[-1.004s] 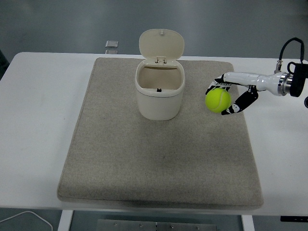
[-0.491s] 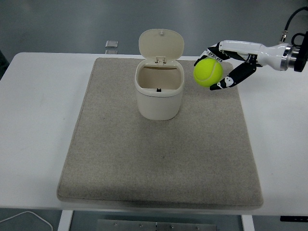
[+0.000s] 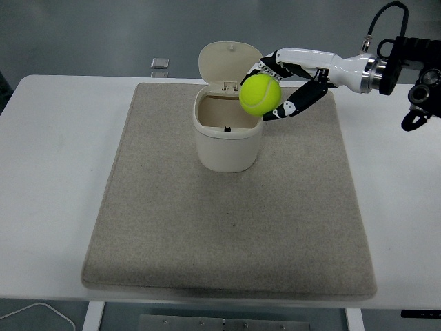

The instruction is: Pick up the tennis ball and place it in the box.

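Note:
A yellow-green tennis ball (image 3: 260,94) is held in the air by my right hand (image 3: 275,86), whose fingers are curled around it. The ball hangs over the right rim of the cream box (image 3: 228,135), a small bin with its hinged lid (image 3: 230,64) standing open at the back. The box stands on the beige mat (image 3: 231,214) near its far middle, and its inside looks empty from here. My right arm (image 3: 344,65) reaches in from the upper right. No left arm shows.
The mat covers most of the white table (image 3: 55,172). A small grey object (image 3: 160,63) lies at the table's far edge, behind the mat. A white cable (image 3: 41,312) shows below the table's front left.
My right hand has lifted the ball off the mat's right side and carried it up and to the left, to above the box's right rim.

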`<state>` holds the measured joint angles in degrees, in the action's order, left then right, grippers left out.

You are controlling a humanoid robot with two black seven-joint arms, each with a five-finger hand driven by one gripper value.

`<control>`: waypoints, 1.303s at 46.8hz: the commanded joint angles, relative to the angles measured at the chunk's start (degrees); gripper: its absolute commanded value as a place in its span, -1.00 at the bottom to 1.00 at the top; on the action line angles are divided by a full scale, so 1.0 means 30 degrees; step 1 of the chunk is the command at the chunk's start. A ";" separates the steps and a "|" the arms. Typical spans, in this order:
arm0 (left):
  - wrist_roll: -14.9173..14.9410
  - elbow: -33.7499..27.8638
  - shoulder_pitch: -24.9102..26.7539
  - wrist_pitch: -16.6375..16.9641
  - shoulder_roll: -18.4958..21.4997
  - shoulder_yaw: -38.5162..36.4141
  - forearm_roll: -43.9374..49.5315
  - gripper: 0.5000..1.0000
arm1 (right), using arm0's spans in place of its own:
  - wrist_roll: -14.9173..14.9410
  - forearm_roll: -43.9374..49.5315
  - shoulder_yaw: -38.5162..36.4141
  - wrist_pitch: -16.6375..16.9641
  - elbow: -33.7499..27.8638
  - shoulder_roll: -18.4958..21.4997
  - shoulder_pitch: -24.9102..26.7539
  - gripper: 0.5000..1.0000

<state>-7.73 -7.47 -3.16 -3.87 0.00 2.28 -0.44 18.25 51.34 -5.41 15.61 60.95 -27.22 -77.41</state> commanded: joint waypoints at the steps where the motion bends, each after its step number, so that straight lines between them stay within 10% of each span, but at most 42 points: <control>1: -0.0001 0.0001 -0.0001 0.0000 0.0000 0.0002 0.0001 0.97 | -0.0223 -0.0005 0.0017 -0.0367 -0.0160 0.0431 -0.0123 -0.50; 30: -0.0001 0.0001 -0.0001 0.0000 0.0000 0.0031 0.0001 0.97 | -0.0311 0.0141 0.0252 -0.1159 -0.0658 0.1193 -0.0123 0.37; 61: -0.0001 0.0001 -0.0001 0.0000 0.0000 0.0002 0.0001 0.97 | -0.0282 0.0346 0.0281 -0.1012 -0.0658 0.1163 -0.0035 0.60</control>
<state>-7.73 -7.47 -3.17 -3.87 0.00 2.29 -0.44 17.40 52.36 -4.57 12.57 59.04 -23.81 -77.62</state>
